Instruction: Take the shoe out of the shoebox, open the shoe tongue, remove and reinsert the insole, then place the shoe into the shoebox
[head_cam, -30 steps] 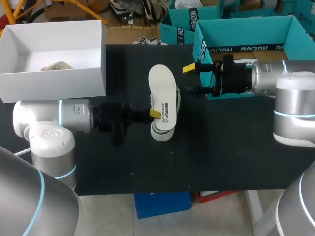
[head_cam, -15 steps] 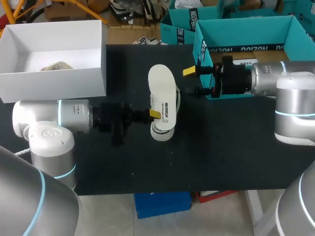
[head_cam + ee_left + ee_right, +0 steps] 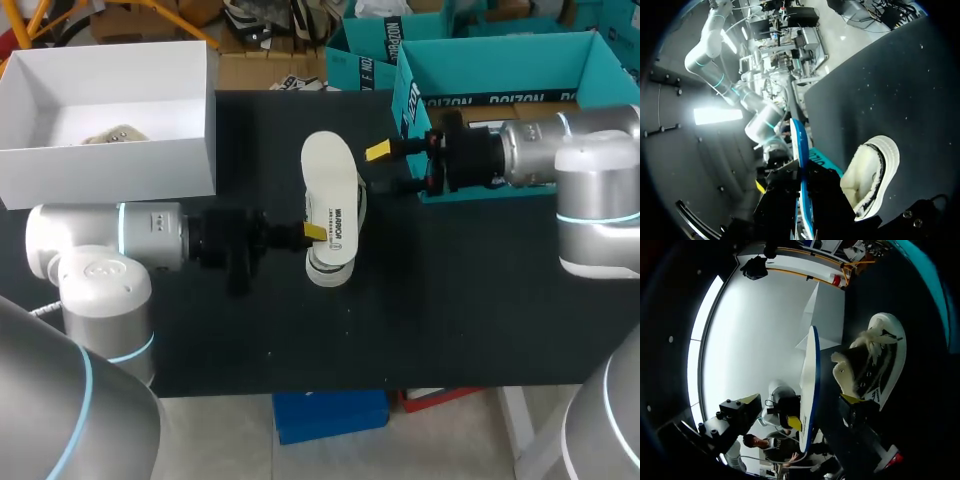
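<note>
Shoe [image 3: 330, 205] upright mid-surface [image 3: 450, 300], long axis front-to-back, opening facing up. Right claw spread wide, empty, just beside shoe, nearer toe end. Left claw [image 3: 308, 232] against heel end; gripping insole.

Lit brightly and evenly from overhead in the head view, without glare on the matte black surface [image 3: 450, 300]. Only a soft, faint shadow beside the pale shoe [image 3: 330, 200]. Dim and murky across most of the left wrist view. Blown out to flat white over much of the right wrist view.
</note>
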`<state>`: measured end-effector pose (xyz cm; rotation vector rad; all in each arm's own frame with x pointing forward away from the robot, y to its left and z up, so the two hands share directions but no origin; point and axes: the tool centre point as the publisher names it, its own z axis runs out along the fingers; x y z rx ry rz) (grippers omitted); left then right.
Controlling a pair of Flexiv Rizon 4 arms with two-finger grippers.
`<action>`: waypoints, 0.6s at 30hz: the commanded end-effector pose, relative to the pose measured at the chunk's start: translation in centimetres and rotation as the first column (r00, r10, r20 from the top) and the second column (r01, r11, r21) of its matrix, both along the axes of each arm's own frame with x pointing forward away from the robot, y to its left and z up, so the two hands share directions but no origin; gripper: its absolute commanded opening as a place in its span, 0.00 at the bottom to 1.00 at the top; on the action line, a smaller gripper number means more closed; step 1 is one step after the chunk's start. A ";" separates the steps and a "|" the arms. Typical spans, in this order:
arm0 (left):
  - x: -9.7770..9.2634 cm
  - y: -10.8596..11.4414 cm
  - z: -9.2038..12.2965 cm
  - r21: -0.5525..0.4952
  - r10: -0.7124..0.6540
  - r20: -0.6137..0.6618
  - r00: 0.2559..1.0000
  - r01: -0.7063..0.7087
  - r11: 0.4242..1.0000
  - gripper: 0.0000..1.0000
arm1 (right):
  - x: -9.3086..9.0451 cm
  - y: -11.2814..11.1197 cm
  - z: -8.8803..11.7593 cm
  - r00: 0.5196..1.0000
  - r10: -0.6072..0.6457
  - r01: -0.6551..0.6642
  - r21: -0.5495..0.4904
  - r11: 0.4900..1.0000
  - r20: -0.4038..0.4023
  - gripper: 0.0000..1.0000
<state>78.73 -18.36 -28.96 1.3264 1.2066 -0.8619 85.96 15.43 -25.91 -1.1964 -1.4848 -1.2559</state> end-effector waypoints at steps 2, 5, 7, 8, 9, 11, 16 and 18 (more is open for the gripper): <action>-0.2 0.0 0.0 0.002 0.004 0.004 1.000 -0.005 1.000 0.00 | 0.2 1.4 -0.2 1.000 0.004 -0.004 -0.007 1.000 0.000 1.00; -0.2 0.0 0.0 0.002 0.004 0.004 1.000 -0.005 1.000 0.00 | 0.2 1.8 -0.3 1.000 0.006 -0.006 -0.007 1.000 0.000 1.00; -0.2 0.0 0.0 0.002 0.004 0.004 1.000 -0.005 1.000 0.00 | 0.2 2.1 -0.4 1.000 0.007 -0.007 -0.007 1.000 0.000 1.00; -0.2 0.0 0.0 0.002 0.004 0.004 1.000 -0.005 1.000 0.00 | 0.2 2.2 -0.5 1.000 0.007 -0.007 -0.008 1.000 -0.001 1.00; -0.2 0.0 0.0 0.002 0.004 0.004 1.000 -0.005 1.000 0.00 | 0.2 2.3 -0.5 1.000 0.007 -0.007 -0.007 1.000 -0.002 1.00; -0.2 0.0 0.0 0.002 0.004 0.004 1.000 -0.005 1.000 0.00 | 0.0 2.7 -0.8 1.000 0.010 -0.010 -0.005 1.000 -0.008 1.00; -0.2 0.0 0.0 0.002 0.004 0.004 1.000 -0.005 1.000 0.00 | -0.1 3.5 -1.5 1.000 0.021 -0.021 0.002 1.000 -0.020 0.89; -0.2 0.0 0.0 0.002 0.004 0.004 1.000 -0.005 1.000 0.00 | 0.0 3.7 -1.6 1.000 0.023 -0.023 0.004 1.000 -0.021 0.75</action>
